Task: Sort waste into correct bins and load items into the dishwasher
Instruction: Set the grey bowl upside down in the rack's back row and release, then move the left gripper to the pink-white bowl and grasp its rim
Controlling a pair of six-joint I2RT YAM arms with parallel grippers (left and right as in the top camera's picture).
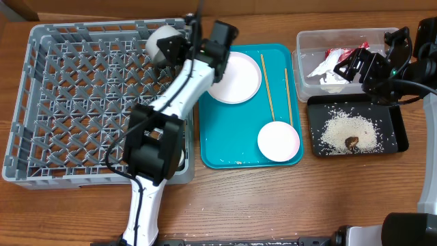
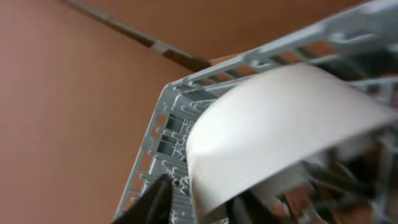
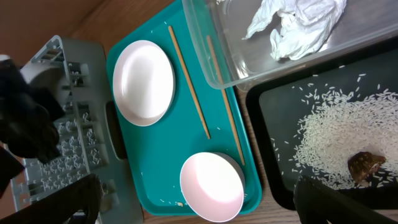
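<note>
Placement of a white bowl (image 1: 162, 42) in the upper-right corner of the grey dish rack (image 1: 82, 102): the left gripper (image 2: 202, 198) straddles the rim, jaws narrow (whether they grip it or stand just clear cannot be told), and the step is best finished by seating the rim against the lattice before backing straight out. The bowl, being round, has no long axis; it stands tipped on edge, mouth direction unclear. At far right the right gripper (image 3: 196, 186) hangs wide and empty near the clear tub (image 1: 341, 33).
</note>
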